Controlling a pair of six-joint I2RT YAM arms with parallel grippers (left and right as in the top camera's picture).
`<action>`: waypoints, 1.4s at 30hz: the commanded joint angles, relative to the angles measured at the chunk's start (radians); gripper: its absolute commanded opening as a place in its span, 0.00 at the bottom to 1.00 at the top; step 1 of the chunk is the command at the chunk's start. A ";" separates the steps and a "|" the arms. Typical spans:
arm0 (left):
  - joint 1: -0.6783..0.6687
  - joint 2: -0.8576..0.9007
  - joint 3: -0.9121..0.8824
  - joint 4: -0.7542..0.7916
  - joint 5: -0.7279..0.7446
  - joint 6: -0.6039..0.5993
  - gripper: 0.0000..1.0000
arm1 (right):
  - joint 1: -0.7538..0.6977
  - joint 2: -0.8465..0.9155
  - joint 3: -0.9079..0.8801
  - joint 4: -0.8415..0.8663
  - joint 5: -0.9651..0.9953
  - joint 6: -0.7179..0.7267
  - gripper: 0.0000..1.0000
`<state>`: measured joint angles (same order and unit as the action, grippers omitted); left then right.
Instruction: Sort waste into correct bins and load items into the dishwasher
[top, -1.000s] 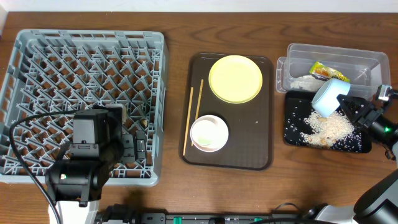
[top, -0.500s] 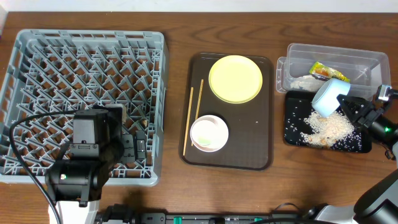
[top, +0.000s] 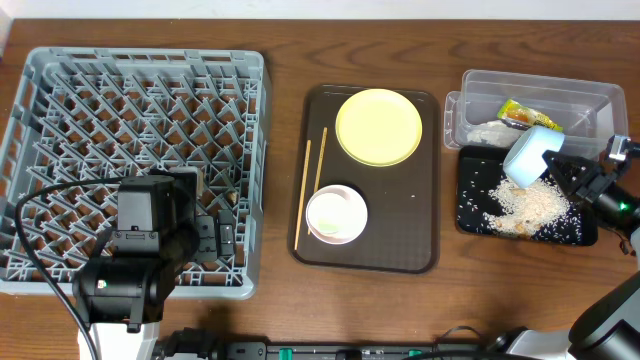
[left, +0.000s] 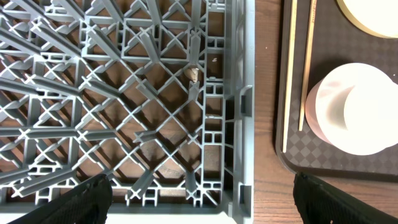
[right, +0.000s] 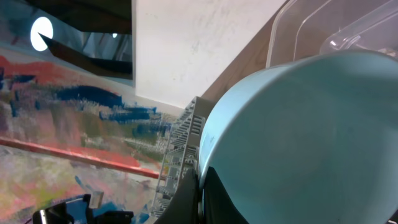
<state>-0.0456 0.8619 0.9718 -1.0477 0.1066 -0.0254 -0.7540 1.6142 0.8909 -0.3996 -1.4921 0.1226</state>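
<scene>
My right gripper (top: 560, 165) is shut on the rim of a light blue cup (top: 530, 157), held tipped over the black bin (top: 470, 215) where rice (top: 527, 207) lies spilled. In the right wrist view the cup (right: 311, 137) fills the frame with my fingers (right: 200, 199) pinching its rim. My left gripper (left: 199, 199) is open and empty over the near right corner of the grey dishwasher rack (top: 60, 80). A yellow plate (top: 379, 127), a white bowl (top: 336, 214) and chopsticks (top: 310, 185) lie on the brown tray (top: 420, 255).
A clear plastic bin (top: 480, 85) behind the black bin holds a yellow-green wrapper (top: 518, 115) and white scraps. In the left wrist view the rack (left: 124, 93) sits left of the tray (left: 289, 158) with the bowl (left: 351, 115) and chopsticks (left: 297, 81).
The cup has stayed still in my right gripper over the black bin. The left arm has not moved.
</scene>
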 joint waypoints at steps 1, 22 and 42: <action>0.005 0.000 0.021 -0.003 0.014 -0.002 0.95 | 0.011 0.000 -0.002 0.000 -0.036 0.003 0.01; 0.005 0.000 0.021 -0.003 0.013 -0.002 0.95 | 0.586 0.000 -0.001 0.590 -0.023 0.455 0.01; 0.005 0.000 0.021 -0.003 0.014 -0.002 0.95 | 0.806 0.000 0.068 1.194 0.480 0.842 0.01</action>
<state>-0.0456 0.8619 0.9749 -1.0481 0.1070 -0.0250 0.0448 1.6154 0.9279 0.8097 -1.1416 1.0058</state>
